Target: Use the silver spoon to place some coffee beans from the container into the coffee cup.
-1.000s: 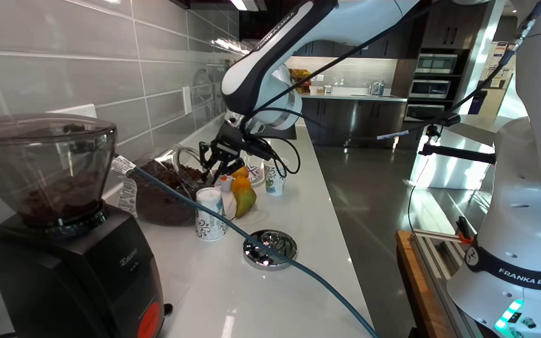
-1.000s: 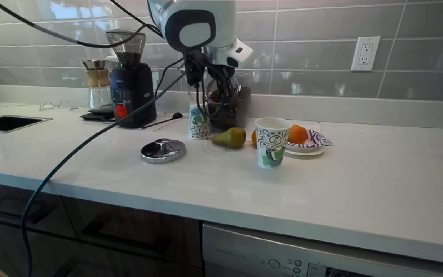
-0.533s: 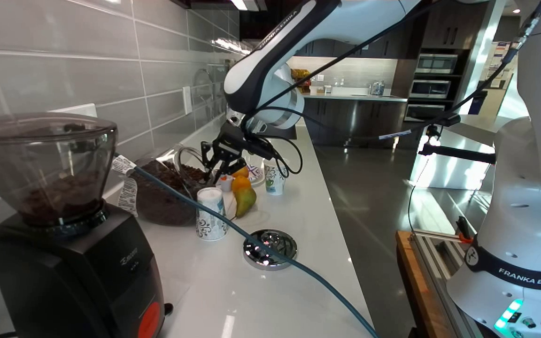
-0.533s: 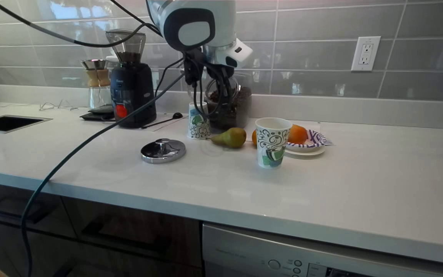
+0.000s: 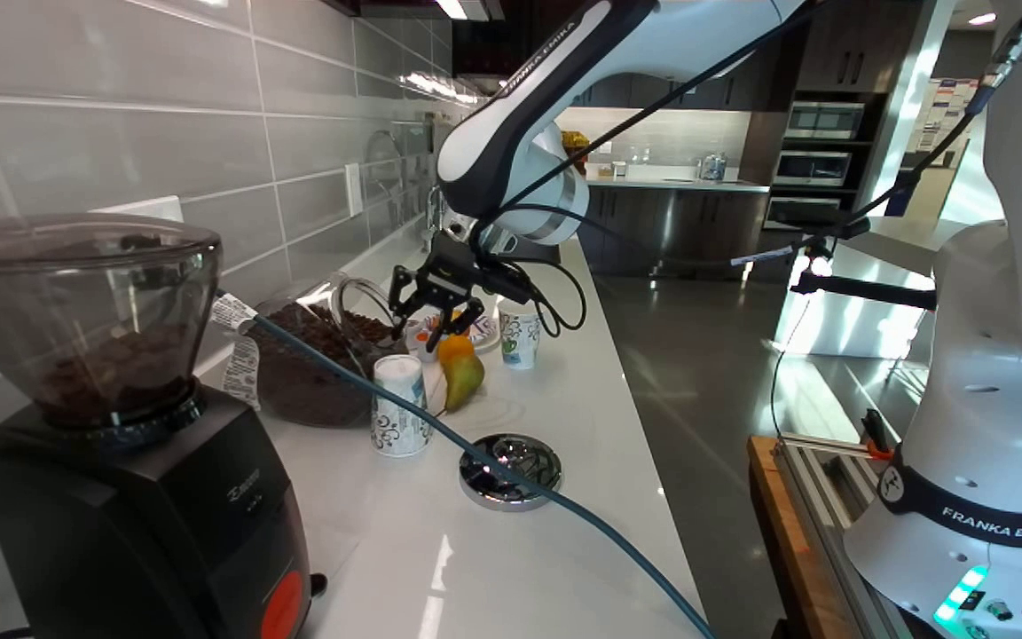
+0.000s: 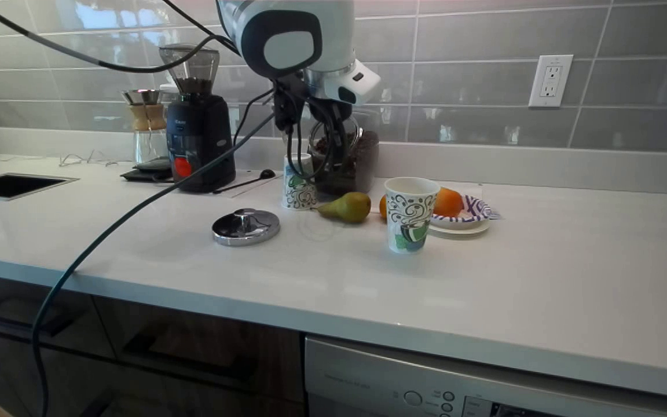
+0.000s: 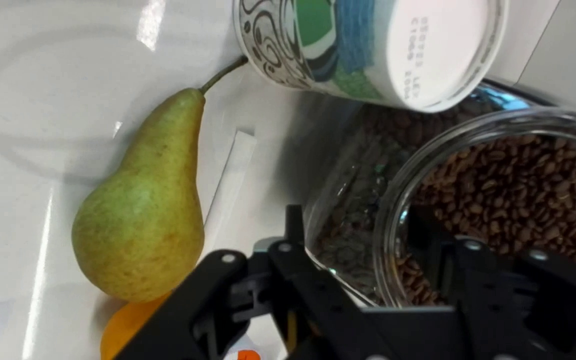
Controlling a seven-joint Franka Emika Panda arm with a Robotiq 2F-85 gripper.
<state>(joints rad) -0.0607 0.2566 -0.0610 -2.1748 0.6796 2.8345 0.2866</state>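
Coffee beans [image 7: 523, 197], small, brown, in clear round-mouthed glassy jar [image 7: 389, 225], below and beside your wide-spread, empty end effector [image 7: 358, 227].

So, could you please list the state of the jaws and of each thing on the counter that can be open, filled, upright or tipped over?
Jaws: open, holding nothing.
Jar: open, beans inside.
Upturned cup: base up, beside the jar.
Other cup: upright; contents hidden.
Pear: lying on its side.
Metal lid: lying flat, off the jar.
Grinder hopper: partly full.
Carafe: upright.
Scoop: lying down, not held.
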